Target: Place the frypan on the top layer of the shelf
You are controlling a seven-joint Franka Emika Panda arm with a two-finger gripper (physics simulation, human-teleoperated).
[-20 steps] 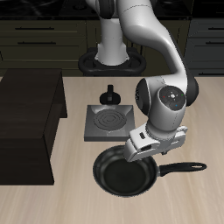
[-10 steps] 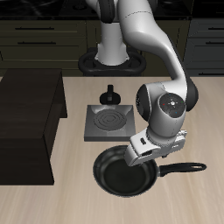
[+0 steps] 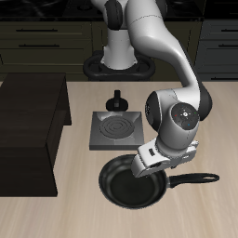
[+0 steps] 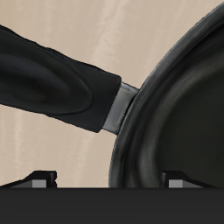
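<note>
a: frypan (image 3: 135, 184) flat on the surface (image 3: 56, 218) near the front edge; handle's long axis points away from the shelf (image 3: 33, 130)

b: claw (image 3: 156, 169) directly over the handle root, fingers spread wide, holding nothing

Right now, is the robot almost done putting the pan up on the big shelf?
Not yet. The frypan lies on the table, and the shelf top is bare. What looks done: the gripper is low over where the handle meets the pan, fingertips either side in the wrist view. In hand: closing on it; it looks open. Left: grip, lift, carry, set down.
</note>
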